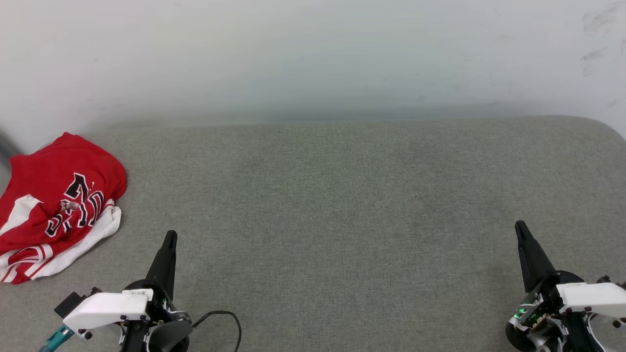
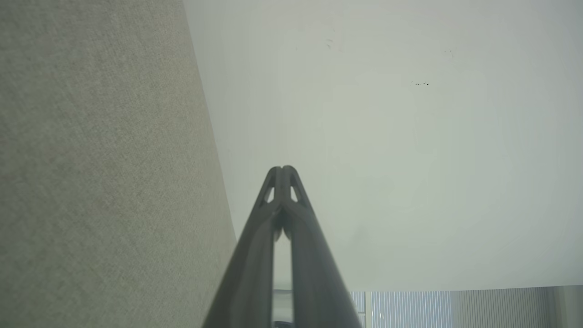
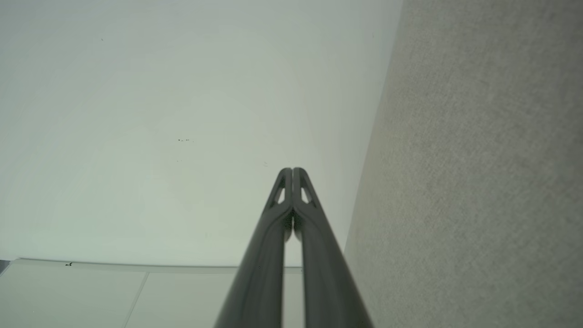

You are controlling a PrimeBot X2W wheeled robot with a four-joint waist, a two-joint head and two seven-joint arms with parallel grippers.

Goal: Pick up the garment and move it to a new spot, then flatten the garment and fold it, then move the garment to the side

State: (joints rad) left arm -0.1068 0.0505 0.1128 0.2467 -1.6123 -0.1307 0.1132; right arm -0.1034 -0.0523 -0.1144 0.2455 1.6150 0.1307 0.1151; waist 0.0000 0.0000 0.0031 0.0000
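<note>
The garment is seen crumpled in a heap to the left of the left gripper and a little beyond its tip, near it but not touched by it. Red cloth is turned up, black white-outlined lettering is broken across the folds, and a white sleeve with striped trim is spread along the nearer edge. The heap is laid on the grey fabric surface, close to its far left corner, where the white wall rises behind it. The left gripper is seen with its two fingers pressed together, nothing between them, and is pointed toward the wall. The same is seen of the right gripper, placed well apart on the right. A strip of bare grey fabric is seen between the left gripper and the garment. A black cable is looped just right of the left gripper's wrist. Dark scuffs are marked on the wall far beyond the right gripper
</note>
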